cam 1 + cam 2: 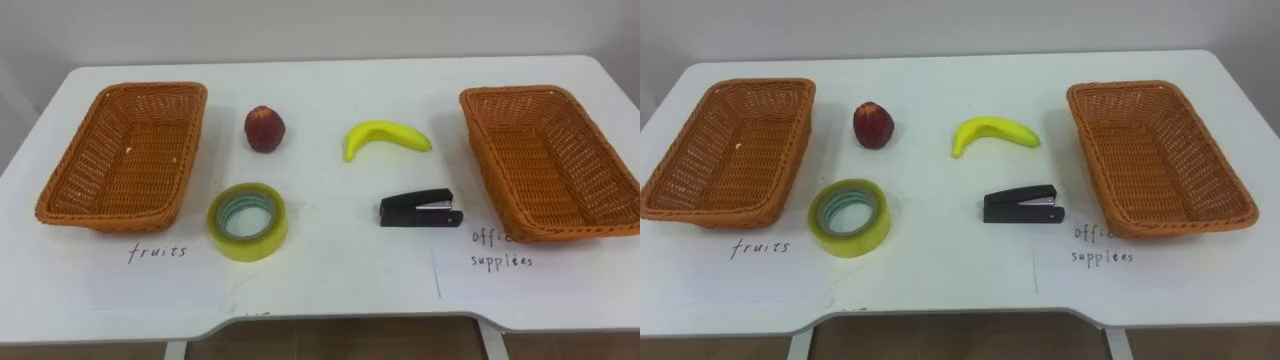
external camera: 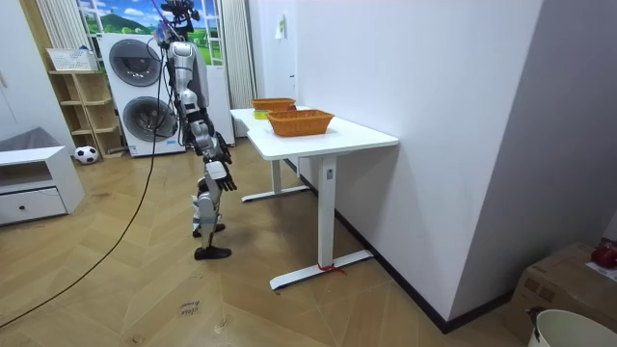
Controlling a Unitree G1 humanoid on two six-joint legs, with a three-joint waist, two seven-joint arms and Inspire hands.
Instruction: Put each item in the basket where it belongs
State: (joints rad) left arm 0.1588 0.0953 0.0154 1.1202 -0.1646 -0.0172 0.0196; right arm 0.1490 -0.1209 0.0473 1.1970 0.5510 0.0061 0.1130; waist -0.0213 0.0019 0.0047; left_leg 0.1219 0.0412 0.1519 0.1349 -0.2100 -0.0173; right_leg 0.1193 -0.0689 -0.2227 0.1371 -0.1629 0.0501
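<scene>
Four unsorted items on the surface (image 1: 330, 290): apple (image 1: 265, 129), banana (image 1: 385, 138), tape roll (image 1: 250, 241), stapler (image 1: 420, 211). Handwritten labels (image 1: 158, 252) assign the empty left basket (image 1: 125, 155) to fruits, the right basket (image 1: 550, 160) to office supplies. Hands (image 2: 220, 176) hang low, the near one open, the far one's state unreadable.

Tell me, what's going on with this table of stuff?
A humanoid robot stands before the white table, handling nothing yet. A red apple, yellow banana, yellow roll of tape and black stapler lie between two empty woven brown baskets: the left basket, labelled fruits, and the right basket, labelled office supplies.
</scene>
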